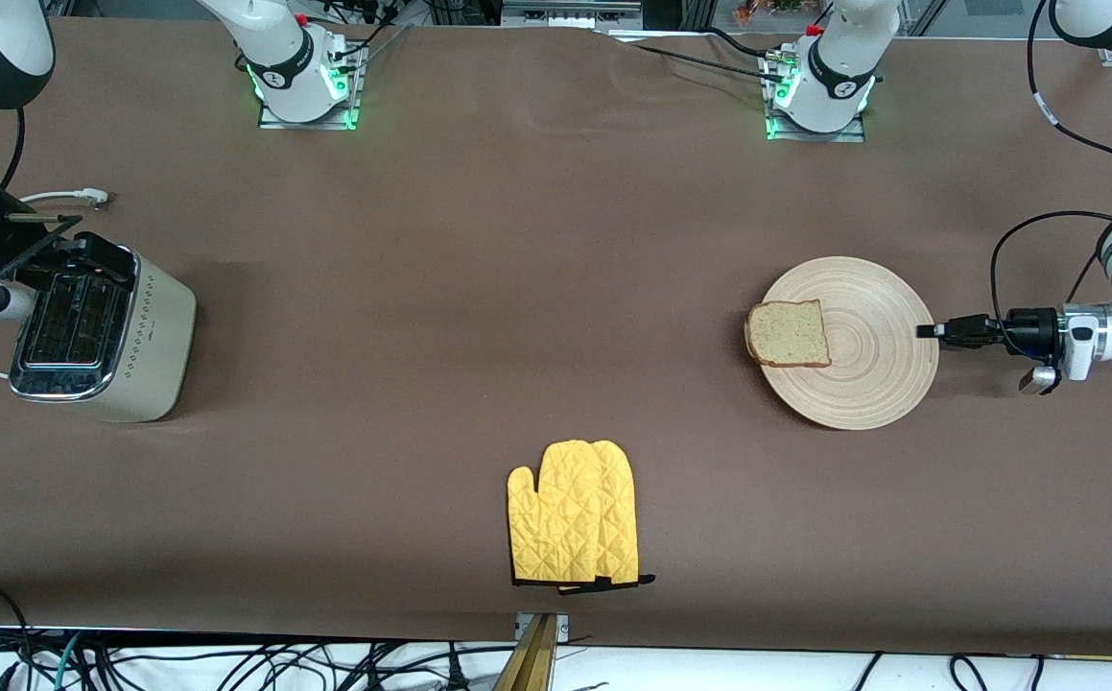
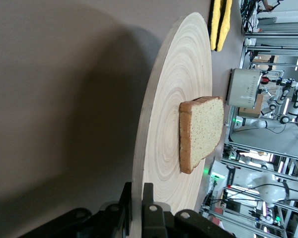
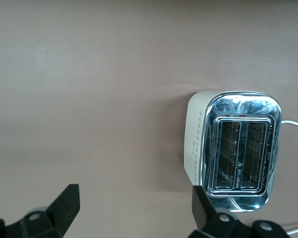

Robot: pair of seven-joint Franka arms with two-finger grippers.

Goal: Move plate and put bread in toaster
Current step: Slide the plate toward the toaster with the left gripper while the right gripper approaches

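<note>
1. Here the left gripper lies low and level at the plate, on the edge of the plate that faces the left arm's end of the table. In the left wrist view its two fingers sit clenched on the plate's rim, one above and one below the thin wooden edge.

2. The plate is held above the table toward the left arm's end. The bread lies flat on it, at the side of the plate toward the right arm, so the whole width of the plate stands between the slice and the clamped rim.

3. The toaster stands at the right arm's end of the table, well apart from the plate, with its two slots facing up. A yellow oven mitt lies between them, nearer the front camera than either.

4. The right gripper hangs above the toaster with its fingers spread wide and nothing in them; the right arm waits there.

5. The move probably turns on one line: the toaster lies straight along the table from the plate, so the left arm would carry the plate that way, bread side leading, until the slice comes within the right arm's reach.
</note>
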